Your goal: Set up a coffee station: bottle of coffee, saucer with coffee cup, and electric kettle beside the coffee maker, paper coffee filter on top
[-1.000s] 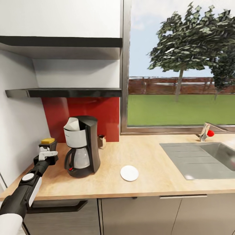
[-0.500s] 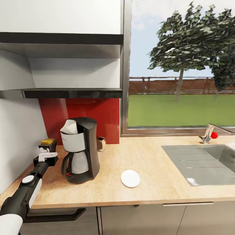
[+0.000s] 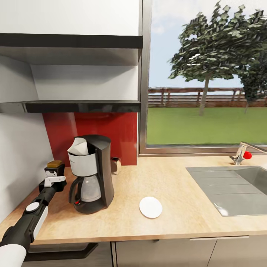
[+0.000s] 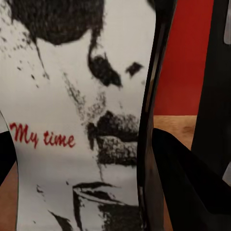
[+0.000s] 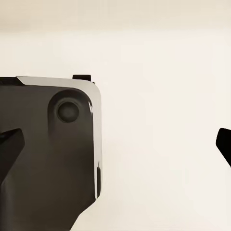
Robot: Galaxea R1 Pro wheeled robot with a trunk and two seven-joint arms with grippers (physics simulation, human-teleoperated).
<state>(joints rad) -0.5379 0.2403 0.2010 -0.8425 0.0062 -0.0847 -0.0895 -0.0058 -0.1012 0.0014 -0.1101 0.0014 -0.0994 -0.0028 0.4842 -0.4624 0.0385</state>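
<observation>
The coffee maker [image 3: 92,174] stands on the kitchen countertop [image 3: 174,185] at the left, with a white paper filter [image 3: 78,147] sticking out of its top. To its left, my left gripper [image 3: 54,178] is shut on the bottle of coffee [image 3: 54,167], which is low over the counter by the wall. The bottle's label [image 4: 72,120] sits close between the dark fingers [image 4: 185,185]. The saucer [image 3: 150,207] lies flat to the right of the coffee maker. My right gripper [image 5: 118,142] is open, its fingertips far apart. The coffee cup and the electric kettle are out of view.
A small brown item [image 3: 115,165] stands behind the coffee maker against the red backsplash [image 3: 122,133]. A black shelf [image 3: 74,106] hangs above. The steel sink [image 3: 237,189] and tap [image 3: 241,152] are at the right. A white wall [image 3: 18,159] bounds the counter's left end.
The whole picture has shifted a little to the right and down, so the camera has moved. The left gripper still holds the bottle beside the coffee maker.
</observation>
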